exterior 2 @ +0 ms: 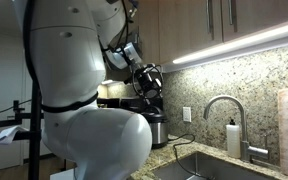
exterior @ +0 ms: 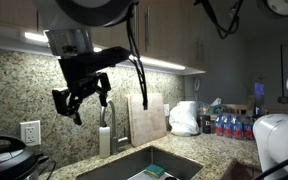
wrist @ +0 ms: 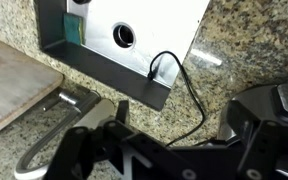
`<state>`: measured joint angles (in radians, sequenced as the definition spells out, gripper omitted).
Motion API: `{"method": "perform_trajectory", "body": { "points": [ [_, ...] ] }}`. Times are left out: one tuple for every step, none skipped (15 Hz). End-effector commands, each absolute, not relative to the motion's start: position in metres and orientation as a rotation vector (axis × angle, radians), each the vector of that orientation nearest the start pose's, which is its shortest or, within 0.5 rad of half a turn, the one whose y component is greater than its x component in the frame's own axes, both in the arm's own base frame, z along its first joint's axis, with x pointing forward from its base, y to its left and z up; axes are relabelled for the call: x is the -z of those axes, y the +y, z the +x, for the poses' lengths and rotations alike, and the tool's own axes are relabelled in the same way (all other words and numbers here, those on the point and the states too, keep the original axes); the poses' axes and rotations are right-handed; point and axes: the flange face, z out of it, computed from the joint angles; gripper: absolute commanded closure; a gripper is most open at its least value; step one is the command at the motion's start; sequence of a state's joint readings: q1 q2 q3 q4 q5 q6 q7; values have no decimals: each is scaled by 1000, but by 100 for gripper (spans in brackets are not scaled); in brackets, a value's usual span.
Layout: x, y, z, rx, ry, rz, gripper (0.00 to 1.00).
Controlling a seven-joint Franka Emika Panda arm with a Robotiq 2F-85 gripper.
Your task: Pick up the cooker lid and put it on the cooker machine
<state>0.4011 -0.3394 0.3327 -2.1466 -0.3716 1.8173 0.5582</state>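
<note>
in an exterior view, the cooker (exterior 2: 156,128); wrist view, the sink (wrist: 174,25).

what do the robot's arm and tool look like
The white rounded arm has smooth, glossy, bulbous shells. It ends in a black two-finger tool with chunky jointed links, and a black cable runs down beside the wrist.
</note>
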Motion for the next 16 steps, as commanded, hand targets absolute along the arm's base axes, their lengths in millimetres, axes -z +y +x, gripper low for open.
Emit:
{"method": "perform_trajectory", "body": {
  "points": [
    [-561,243,298,426,-361,-3418,0],
    [-568,229,288,427,-335,-3403,0],
    [-574,213,277,430,-304,-3384,0],
    [-581,195,268,443,-277,-3358,0],
    [-587,175,261,451,-252,-3337,0],
    [-594,155,256,469,-226,-3322,0],
    [-597,133,252,472,-222,-3292,0],
    [-604,107,253,468,-220,-3264,0],
    [-608,81,252,476,-221,-3239,0],
    [-609,119,263,480,-195,-3295,0],
    [-613,96,261,488,-188,-3275,0],
    [-615,81,258,494,-183,-3259,0],
    [-615,75,255,500,-181,-3251,0],
    [-614,76,254,501,-183,-3251,0],
    [-613,77,253,499,-189,-3253,0],
    [-612,79,253,497,-193,-3255,0]
  ]
}}
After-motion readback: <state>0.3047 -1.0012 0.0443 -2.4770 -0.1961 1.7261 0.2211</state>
